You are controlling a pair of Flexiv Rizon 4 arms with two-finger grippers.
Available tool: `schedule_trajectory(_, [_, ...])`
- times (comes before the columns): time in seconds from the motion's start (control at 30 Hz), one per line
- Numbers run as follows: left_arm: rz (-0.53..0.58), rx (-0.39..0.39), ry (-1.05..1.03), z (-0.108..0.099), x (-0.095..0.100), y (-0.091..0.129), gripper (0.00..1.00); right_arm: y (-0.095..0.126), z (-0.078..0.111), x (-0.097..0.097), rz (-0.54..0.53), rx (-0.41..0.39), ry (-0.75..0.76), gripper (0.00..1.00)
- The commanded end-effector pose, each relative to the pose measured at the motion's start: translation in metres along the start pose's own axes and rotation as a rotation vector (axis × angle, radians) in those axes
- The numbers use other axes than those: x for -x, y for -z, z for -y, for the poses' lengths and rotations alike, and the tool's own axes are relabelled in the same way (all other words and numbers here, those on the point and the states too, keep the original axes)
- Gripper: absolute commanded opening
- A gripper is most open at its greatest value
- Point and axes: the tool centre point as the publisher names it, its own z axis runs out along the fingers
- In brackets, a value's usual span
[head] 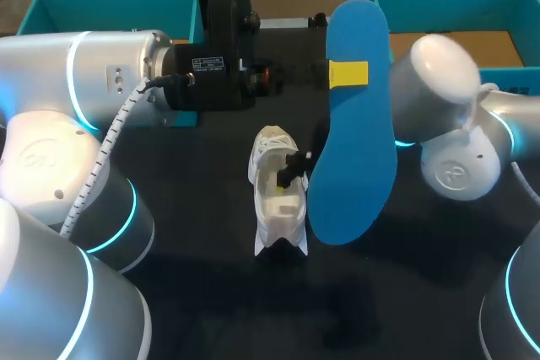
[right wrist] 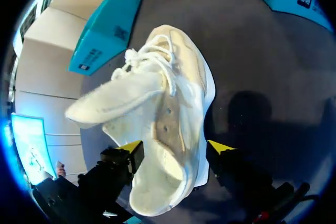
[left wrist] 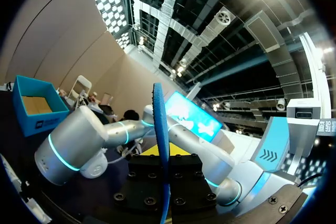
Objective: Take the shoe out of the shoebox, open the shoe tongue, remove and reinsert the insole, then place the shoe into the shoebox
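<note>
White shoe (head: 277,200) sits mid-table, tongue flared open. The right gripper (right wrist: 176,150) straddles its right side, jaws wide and still opening. Beyond, the left gripper (head: 348,73) is clamped on the blue insole (head: 354,149), held high above the shoe, likely for reinsertion.

**Sneaker and insole both out of the box**

White lace-up sneaker (head: 277,196): mid-tabletop, toe toward the far edge, heel toward the near edge. Cream tongue (right wrist: 113,103) is pulled out of the opening and the laces are loose. Right gripper (right wrist: 173,150) has one yellow tip inside the opening and the other clear of the right side, near the heel.

Blue foam insole (head: 354,124): outside the sneaker, raised off the tabletop, broad face toward the head view, long axis far-to-near, just right of the sneaker. Left gripper (head: 348,73) pinches it toward its far end.

Teal open-topped shoebox (head: 110,8) sits at the far left corner. Second teal shoebox (head: 447,6) sits at the far right corner, brown cardboard inside.
</note>
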Motion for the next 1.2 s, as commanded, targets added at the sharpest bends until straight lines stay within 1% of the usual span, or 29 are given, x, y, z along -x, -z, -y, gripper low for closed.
schedule_trajectory(0.03, [0.006, -0.011, 0.001, -0.004, -0.005, -0.002, 0.00, 0.024, -0.001, 0.007, -0.084, 0.002, 0.006, 1.00])
schedule_trajectory(0.07, [0.006, -0.011, 0.001, -0.004, -0.005, -0.002, 0.00, 0.028, -0.003, 0.004, -0.133, 0.009, 0.008, 1.00])
schedule_trajectory(0.13, [0.006, -0.011, 0.001, -0.004, -0.005, -0.002, 0.00, 0.035, -0.006, -0.001, -0.234, -0.008, 0.022, 1.00])
schedule_trajectory(0.2, [0.006, -0.011, 0.001, -0.004, -0.005, -0.002, 0.00, 0.039, -0.008, -0.006, -0.298, -0.037, 0.033, 1.00])
schedule_trajectory(0.23, [0.006, -0.011, 0.001, -0.004, -0.005, -0.002, 0.00, 0.042, -0.009, -0.008, -0.307, -0.052, 0.037, 1.00])
schedule_trajectory(0.27, [0.006, -0.011, 0.001, -0.004, -0.005, -0.002, 0.00, 0.044, -0.010, -0.010, -0.308, -0.086, 0.060, 1.00])
schedule_trajectory(0.7, [0.006, -0.011, 0.001, -0.004, -0.005, -0.002, 0.00, 0.044, -0.010, -0.010, -0.308, -0.086, 0.060, 1.00])
schedule_trajectory(0.8, [0.006, -0.011, 0.001, -0.004, -0.005, -0.002, 0.00, 0.063, -0.011, -0.015, -0.389, -0.041, 0.036, 1.00])
schedule_trajectory(0.83, [0.006, -0.011, 0.001, -0.004, -0.005, -0.002, 0.00, 0.069, -0.011, -0.014, -0.406, -0.044, 0.022, 1.00])
schedule_trajectory(0.87, [0.006, -0.011, 0.001, -0.004, -0.005, -0.002, 0.00, 0.075, -0.011, -0.015, -0.440, -0.018, 0.022, 1.00])
schedule_trajectory(0.93, [0.006, -0.011, 0.001, -0.004, -0.005, -0.002, 0.00, 0.086, -0.010, -0.015, -0.480, -0.012, 0.003, 1.00])
schedule_trajectory(1.0, [0.006, -0.011, 0.001, -0.004, -0.005, -0.002, 0.00, 0.096, -0.010, -0.015, -0.538, 0.019, -0.008, 1.00])
schedule_trajectory(1.03, [0.006, -0.011, 0.001, -0.004, -0.005, -0.002, 0.00, 0.100, -0.010, -0.015, -0.541, 0.020, -0.012, 1.00])
schedule_trajectory(1.07, [0.006, -0.011, 0.001, -0.004, -0.005, -0.002, 0.00, 0.104, -0.011, -0.016, -0.553, 0.038, -0.006, 1.00])
schedule_trajectory(1.13, [0.006, -0.011, 0.001, -0.004, -0.005, -0.002, 0.00, 0.111, -0.011, -0.017, -0.573, 0.037, -0.010, 1.00])
schedule_trajectory(1.2, [0.006, -0.011, 0.001, -0.004, -0.005, -0.002, 0.00, 0.120, -0.013, -0.019, -0.614, 0.055, 0.007, 1.00])
